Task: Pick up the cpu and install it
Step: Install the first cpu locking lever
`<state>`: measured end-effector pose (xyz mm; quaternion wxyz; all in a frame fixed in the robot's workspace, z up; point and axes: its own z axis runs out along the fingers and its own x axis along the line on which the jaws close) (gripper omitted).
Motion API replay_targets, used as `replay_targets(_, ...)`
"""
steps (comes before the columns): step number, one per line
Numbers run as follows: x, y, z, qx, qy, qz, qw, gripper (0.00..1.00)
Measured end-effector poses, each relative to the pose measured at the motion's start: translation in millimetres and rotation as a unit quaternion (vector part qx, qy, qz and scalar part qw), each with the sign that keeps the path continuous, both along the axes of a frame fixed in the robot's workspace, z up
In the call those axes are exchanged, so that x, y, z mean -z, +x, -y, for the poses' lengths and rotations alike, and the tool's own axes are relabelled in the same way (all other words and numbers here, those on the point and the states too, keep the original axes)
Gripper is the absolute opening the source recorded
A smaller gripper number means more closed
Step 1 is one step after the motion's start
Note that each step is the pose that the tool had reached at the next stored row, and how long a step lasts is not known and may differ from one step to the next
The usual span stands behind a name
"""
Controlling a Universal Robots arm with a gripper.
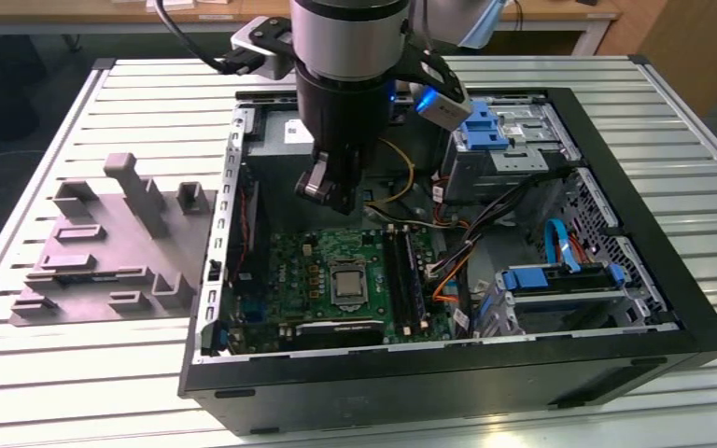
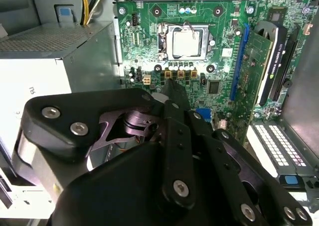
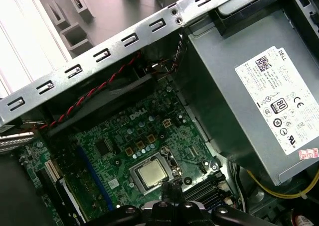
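Case: open black tower computer case point(image 1: 657, 308) lying on its side on a slatted pale metal table point(image 1: 708, 140).
Tray: large grey plastic tray with upright blocks point(image 1: 97, 252), on the table just beside the case, at the exterior view's left.
Power supply: grey metal box with a white label point(image 3: 249, 96), inside the case next to the board.
Motherboard: green circuit board point(image 1: 302, 271) on the case floor.
Gripper: black jointed gripper point(image 1: 328, 189) hanging above the board, fingers drawn together, nothing seen between them.
CPU: small flat square chip with a pale silvery top point(image 2: 187, 43), seated in the dark metal-framed socket point(image 2: 163, 39); the chip also shows in the first wrist view point(image 3: 152, 172), apart from the fingertips.
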<state>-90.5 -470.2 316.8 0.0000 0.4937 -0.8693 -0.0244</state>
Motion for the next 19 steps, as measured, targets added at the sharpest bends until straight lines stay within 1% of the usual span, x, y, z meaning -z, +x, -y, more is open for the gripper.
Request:
replay_targets(9, 0.1, 0.0, 0.0, 0.0, 0.0, 0.0, 1.0, 0.11)
replay_targets(11, 1.6, 2.7, 0.0, 0.0, 0.0002, 0.0001, 1.0, 0.11)
replay_targets(12, 3.1, 5.7, 0.0, 0.0, 0.0001, 0.0, 1.0, 0.11)
replay_targets(13, 11.0, 20.4, 0.0, -0.001, -0.0003, 0.0, 1.0, 0.11)
replay_targets(16, 16.8, 22.1, 0.1, -0.012, -0.0003, 0.0001, 0.9999, 0.11)
replay_targets(19, 19.8, 22.2, 0.1, -0.036, -0.0003, 0.0007, 0.9993, 0.11)
